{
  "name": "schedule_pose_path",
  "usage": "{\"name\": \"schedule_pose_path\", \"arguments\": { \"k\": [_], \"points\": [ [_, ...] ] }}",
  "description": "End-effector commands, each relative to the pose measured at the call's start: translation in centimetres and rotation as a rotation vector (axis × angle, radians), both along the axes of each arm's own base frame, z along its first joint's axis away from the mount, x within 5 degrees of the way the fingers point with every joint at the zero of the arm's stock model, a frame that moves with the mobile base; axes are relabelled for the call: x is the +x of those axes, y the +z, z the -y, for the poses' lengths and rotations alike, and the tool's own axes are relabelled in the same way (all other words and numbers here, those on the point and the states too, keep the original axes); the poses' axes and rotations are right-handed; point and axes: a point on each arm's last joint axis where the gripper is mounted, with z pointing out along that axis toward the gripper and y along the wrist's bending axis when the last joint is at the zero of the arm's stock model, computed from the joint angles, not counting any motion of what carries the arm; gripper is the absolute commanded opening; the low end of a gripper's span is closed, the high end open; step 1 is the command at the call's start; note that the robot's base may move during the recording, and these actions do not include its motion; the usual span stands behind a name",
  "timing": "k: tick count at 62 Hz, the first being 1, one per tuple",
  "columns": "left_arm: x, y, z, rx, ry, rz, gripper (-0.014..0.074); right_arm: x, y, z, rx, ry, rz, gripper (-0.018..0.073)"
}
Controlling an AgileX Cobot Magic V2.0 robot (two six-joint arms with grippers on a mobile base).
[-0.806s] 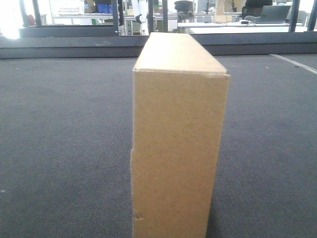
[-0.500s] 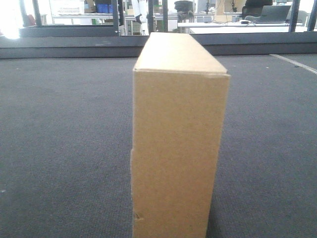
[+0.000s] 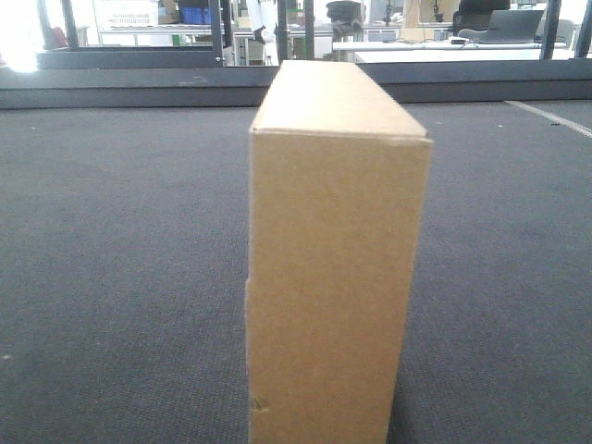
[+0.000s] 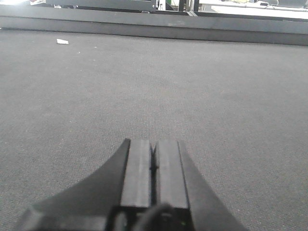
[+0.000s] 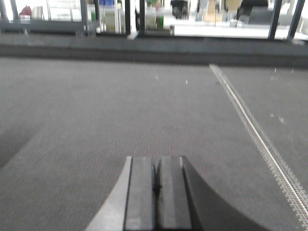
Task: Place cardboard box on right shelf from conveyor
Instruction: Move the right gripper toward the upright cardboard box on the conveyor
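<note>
A plain tan cardboard box [image 3: 333, 277] stands on its narrow edge in the middle of the dark grey conveyor [image 3: 120, 240], filling the centre of the front view. My left gripper [image 4: 153, 144] hovers low over bare belt [image 4: 159, 82], jaws pressed together with nothing between them. My right gripper [image 5: 156, 161] is likewise shut and empty above the belt [image 5: 120, 106]. Neither wrist view shows the box. The right shelf is out of view.
A dark raised rail [image 3: 139, 88] borders the belt's far side, with workbenches and frames behind it. A pale stitched seam [image 5: 250, 125] runs diagonally across the belt on the right. A small white scrap [image 4: 62, 41] lies far left.
</note>
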Motion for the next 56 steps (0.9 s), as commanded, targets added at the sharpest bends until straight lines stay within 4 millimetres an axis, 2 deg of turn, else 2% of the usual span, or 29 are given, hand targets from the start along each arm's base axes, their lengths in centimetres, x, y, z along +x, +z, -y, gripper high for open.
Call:
{"name": "schedule_pose_path", "arguments": {
  "k": [1,10,23,33,44,46,51,56],
  "points": [
    [0.0,0.6,0.0,-0.012,0.004,0.084,-0.0116,-1.0,3.6,0.0,-0.001,-0.003,0.073,0.0022],
    [0.0,0.6,0.0,-0.012,0.004,0.084,-0.0116,-1.2,5.8,0.0,-0.006,-0.001,-0.065,0.0022],
    [0.0,0.6,0.0,-0.012,0.004,0.084,-0.0116,0.3,8.7,0.0,-0.004,0.002,-0.133,0.0022],
    [0.0,0.6,0.0,-0.012,0.004,0.084,-0.0116,3.0,10.5,-0.2,0.003,0.005,-0.239,0.0022],
    [0.0,0.6,0.0,-0.012,0.004,0.084,-0.0116,7.3,11.7,-0.3,0.024,-0.001,-0.422,0.0032],
    [0.0,0.6,0.0,-0.012,0.004,0.084,-0.0116,7.9,11.9,-0.3,0.036,-0.006,-0.451,0.0056],
    [0.0,0.6,0.0,-0.012,0.004,0.084,-0.0116,9.7,12.7,-0.4,0.06,-0.014,-0.522,0.019],
    [0.0,0.6,0.0,-0.012,0.004,0.084,-0.0116,11.1,13.6,-0.6,0.07,-0.026,-0.588,0.0447]
  ]
}}
